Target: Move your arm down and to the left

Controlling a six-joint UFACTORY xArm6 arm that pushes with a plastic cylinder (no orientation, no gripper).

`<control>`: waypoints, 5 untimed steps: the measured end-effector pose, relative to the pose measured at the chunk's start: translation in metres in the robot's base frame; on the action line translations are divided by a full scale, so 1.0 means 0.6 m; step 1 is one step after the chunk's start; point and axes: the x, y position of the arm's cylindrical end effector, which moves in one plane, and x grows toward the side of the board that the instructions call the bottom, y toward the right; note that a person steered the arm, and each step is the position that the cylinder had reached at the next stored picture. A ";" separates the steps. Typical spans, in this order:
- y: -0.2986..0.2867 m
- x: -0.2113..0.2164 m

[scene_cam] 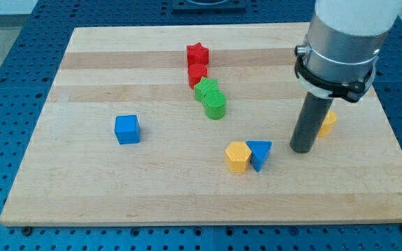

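My tip point(301, 149) rests on the wooden board point(82, 188) at the view's right. It stands just left of a yellow block point(328, 123), which the rod partly hides. A blue triangle block point(260, 153) lies a short way left of the tip, touching a yellow hexagon block point(237, 156). A red star block point(197, 53) and a red block point(197, 73) sit near the top centre. A green star block point(206, 90) and a green cylinder point(215, 106) lie just below them. A blue cube point(127, 130) sits alone at the left.
The board lies on a blue perforated table point(5, 56). The arm's large grey and white body point(340, 42) hangs over the board's upper right corner.
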 end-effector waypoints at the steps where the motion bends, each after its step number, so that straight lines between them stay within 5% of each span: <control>1: 0.000 0.002; 5: 0.000 0.054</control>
